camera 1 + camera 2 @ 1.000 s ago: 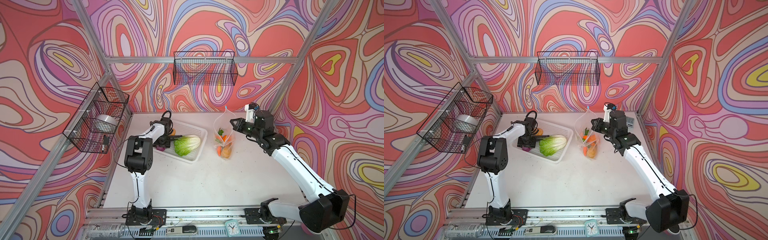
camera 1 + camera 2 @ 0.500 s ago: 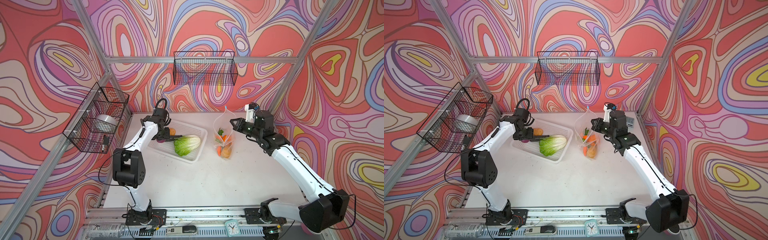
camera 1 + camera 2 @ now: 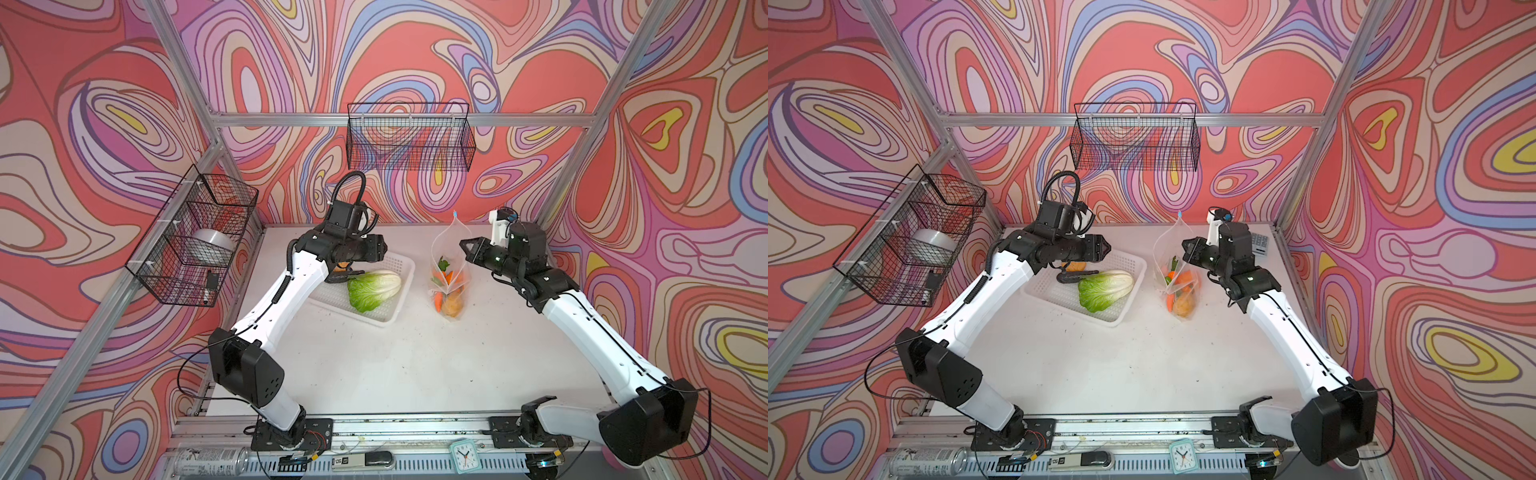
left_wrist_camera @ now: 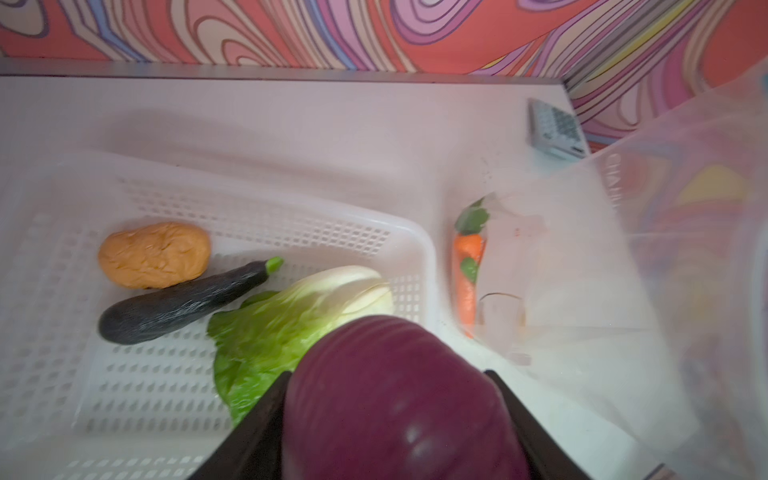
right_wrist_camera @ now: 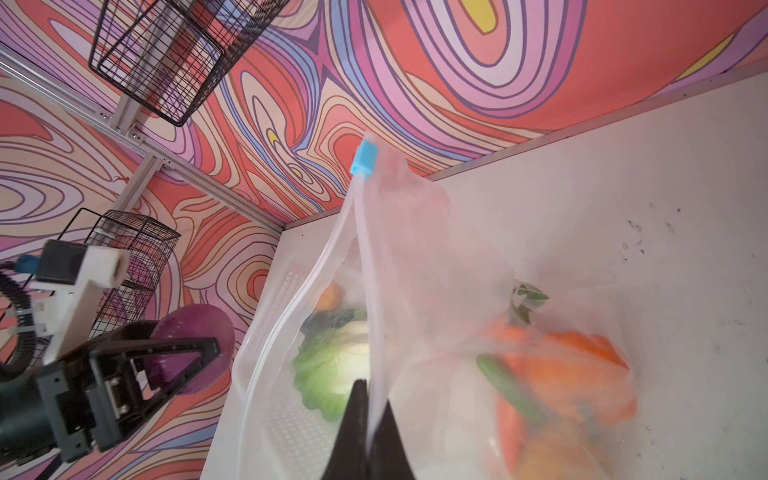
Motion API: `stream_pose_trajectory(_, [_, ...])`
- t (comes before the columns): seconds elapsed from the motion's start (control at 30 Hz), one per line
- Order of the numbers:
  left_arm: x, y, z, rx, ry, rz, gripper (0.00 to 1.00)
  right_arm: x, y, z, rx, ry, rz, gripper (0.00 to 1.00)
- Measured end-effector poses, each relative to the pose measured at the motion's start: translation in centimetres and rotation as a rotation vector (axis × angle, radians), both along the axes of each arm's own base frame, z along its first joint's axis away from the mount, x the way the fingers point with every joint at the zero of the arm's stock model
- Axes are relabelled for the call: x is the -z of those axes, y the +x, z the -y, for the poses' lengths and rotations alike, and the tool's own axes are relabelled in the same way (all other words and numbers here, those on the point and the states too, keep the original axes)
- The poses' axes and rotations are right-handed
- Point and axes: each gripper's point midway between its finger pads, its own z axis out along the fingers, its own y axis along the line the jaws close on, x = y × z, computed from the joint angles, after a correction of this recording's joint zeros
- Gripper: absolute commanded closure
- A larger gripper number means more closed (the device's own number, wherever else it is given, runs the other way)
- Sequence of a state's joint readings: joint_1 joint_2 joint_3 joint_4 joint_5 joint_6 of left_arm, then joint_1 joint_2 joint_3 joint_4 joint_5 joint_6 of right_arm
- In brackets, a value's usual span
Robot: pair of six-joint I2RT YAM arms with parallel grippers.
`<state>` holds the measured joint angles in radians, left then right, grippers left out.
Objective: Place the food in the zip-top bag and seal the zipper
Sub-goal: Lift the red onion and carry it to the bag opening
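Jaws spread wide, the left gripper [image 3: 1100, 252] clasps a ribbed purple onion [image 4: 399, 399], hidden in both top views, over the white perforated basket [image 4: 249, 199] of leafy cabbage [image 4: 291, 316], glossy eggplant [image 4: 183, 301] and wrinkled potato [image 4: 154, 254]. Just beside it, the right gripper [image 5: 371, 399] pinches tight the zipper [image 5: 365, 249] of the crinkly clear zip-top bag [image 5: 436, 257], which stands open with a carrot [image 4: 467, 266] inside.

Barely anything legible. At 6 o'clock in a top view, on the white tag of the flat black device [image 3: 363, 459]: possibly "50". On the zip-top bag [image 4: 644, 249], faint embossed lettering, too blurred to read. On the clock [image 3: 462, 454] face and the can [image 3: 210, 460], at 5 and 7 o'clock, print too small to make out.
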<state>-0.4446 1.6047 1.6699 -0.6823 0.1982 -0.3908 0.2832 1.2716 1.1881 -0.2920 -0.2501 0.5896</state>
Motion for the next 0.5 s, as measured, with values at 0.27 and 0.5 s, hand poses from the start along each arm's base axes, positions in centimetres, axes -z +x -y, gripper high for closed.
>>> stream_pose_trajectory(0.27, [-7.7, -2.7, 7.6, 0.186, -0.352, 0.103, 0.41, -0.1, -0.2, 0.1, 0.001, 0.003, 0.002, 1.0])
stream_pose_trajectory(0.5, [-11.2, -4.5, 14.1, 0.362, -0.533, 0.092, 0.41, -0.1, -0.3, 0.1, 0.002, 0.005, 0.003, 1.0])
